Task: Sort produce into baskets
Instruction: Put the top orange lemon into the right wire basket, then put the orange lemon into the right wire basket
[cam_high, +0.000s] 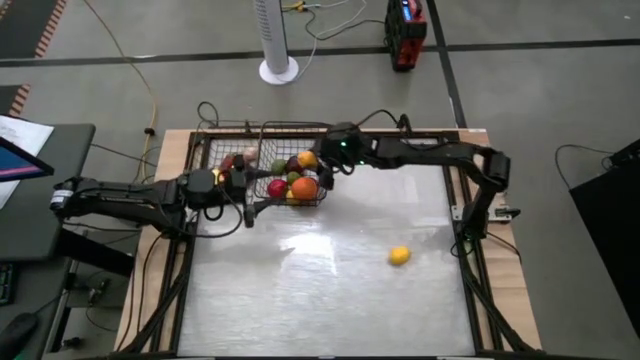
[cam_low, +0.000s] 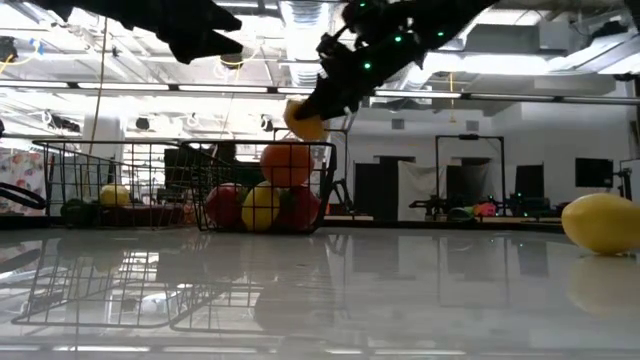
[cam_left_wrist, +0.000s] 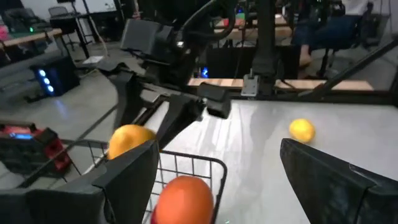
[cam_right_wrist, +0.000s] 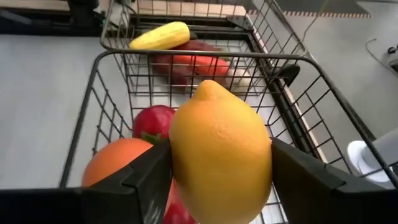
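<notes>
My right gripper (cam_high: 318, 163) is shut on a yellow lemon (cam_right_wrist: 221, 152) and holds it above the deeper basket (cam_high: 322, 192), which holds an orange (cam_right_wrist: 115, 162), a red fruit (cam_right_wrist: 155, 118) and other round fruits. The adjoining shallower basket (cam_high: 215, 150) holds a long yellow piece (cam_right_wrist: 160, 36) and long red pieces (cam_right_wrist: 193, 63). A second lemon (cam_high: 399, 255) lies on the table to the near right. My left gripper (cam_high: 243, 190) is open and empty, raised at the baskets' near side. My right gripper pinches the lemon's two opposite sides (cam_right_wrist: 177, 155) between its two fingers, across the lemon's middle. The fingers slant down from the table's right. The lemon is lifted clear above the orange in the deeper basket, its pointed end (cam_right_wrist: 208, 84) facing away from the wrist.
The baskets stand at the table's far edge, left of the middle. The tabletop (cam_high: 330, 290) near and right of them holds only the loose lemon. A white fan stand (cam_high: 278, 68) and a red device (cam_high: 405, 35) are on the floor beyond the table.
</notes>
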